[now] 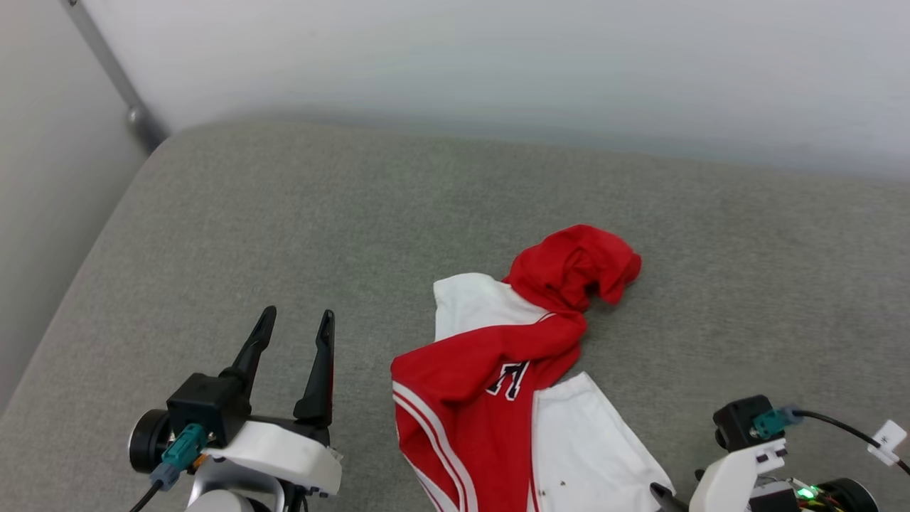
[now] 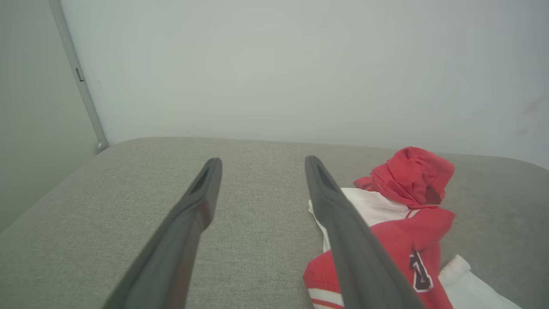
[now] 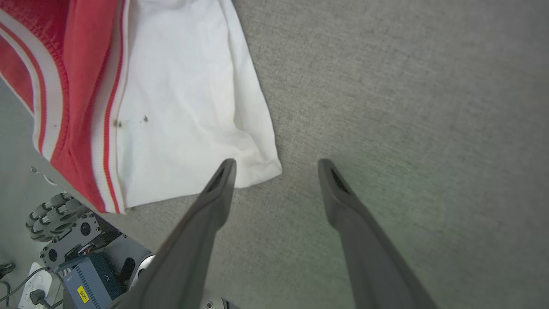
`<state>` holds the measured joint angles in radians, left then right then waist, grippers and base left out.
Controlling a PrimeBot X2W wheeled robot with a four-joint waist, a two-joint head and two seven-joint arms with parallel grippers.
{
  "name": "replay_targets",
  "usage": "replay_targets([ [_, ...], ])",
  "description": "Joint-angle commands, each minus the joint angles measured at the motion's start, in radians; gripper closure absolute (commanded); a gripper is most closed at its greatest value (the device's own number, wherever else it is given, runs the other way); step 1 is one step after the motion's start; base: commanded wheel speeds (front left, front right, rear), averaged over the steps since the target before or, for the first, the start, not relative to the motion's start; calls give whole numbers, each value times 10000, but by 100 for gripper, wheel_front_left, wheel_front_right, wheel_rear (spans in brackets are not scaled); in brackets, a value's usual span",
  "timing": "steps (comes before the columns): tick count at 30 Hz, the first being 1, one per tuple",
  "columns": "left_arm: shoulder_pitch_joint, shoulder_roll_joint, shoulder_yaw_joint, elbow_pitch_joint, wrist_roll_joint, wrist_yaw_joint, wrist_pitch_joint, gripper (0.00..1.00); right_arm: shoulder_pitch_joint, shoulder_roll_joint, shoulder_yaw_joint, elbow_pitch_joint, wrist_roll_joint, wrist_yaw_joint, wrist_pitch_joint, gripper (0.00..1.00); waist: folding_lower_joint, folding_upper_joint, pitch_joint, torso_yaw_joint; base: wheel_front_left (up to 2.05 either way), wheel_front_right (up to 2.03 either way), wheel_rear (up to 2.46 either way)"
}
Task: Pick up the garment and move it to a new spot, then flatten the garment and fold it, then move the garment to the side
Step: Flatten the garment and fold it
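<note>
My left hand (image 1: 298, 313): fingers apart, empty; crumpled red-white garment (image 1: 490, 370) just right of it on grey surface (image 1: 284, 213). My right hand (image 3: 278, 163): fingers apart, empty; white sleeve corner at one fingertip, contact unclear.

Not much legible text.
- Yellow sticker (image 3: 81, 294) on the blue box (image 3: 98, 274), lower left of the right wrist view: three digits, "800" or "008" depending on which way up it is.
- Emblem (image 1: 508, 380) on the garment (image 1: 455, 387): a black-and-white character, creased and partly folded under. Could be an N or a 7, can't tell.
- White tag (image 1: 886, 437) on the cable (image 1: 828, 419), lower right of the head view: a small dark mark, too small to read.
</note>
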<state>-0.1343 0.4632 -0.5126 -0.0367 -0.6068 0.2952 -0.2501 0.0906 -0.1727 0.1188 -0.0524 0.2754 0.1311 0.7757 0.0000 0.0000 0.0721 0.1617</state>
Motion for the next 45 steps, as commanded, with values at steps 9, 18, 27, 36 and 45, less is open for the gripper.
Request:
replay_targets([
  [9,-386,-419,137,343,220,-308,-137,0,-594,-153,1034,2001,529,-4,851,0,0,0,680,596,0,0,0],
  [18,-7,-459,361,591,322,-330,-160,0,-1163,-411,1159,1746,730,-6,170,100,0,0,269,218,0,0,0],
  [27,337,-257,512,438,275,-213,-155,0,-1795,-1078,-964,198,-115,-9,-88,100,0,0,94,-544,0,0,0],
  [36,235,-10,615,256,189,-141,56,0,-1478,-778,-4956,972,-914,-9,-355,100,0,0,829,-864,0,0,0],
  [45,164,69,638,334,140,-181,64,0,-1907,-427,-5166,2640,-1185,-7,-3066,0,0,0,912,-913,0,0,0],
])
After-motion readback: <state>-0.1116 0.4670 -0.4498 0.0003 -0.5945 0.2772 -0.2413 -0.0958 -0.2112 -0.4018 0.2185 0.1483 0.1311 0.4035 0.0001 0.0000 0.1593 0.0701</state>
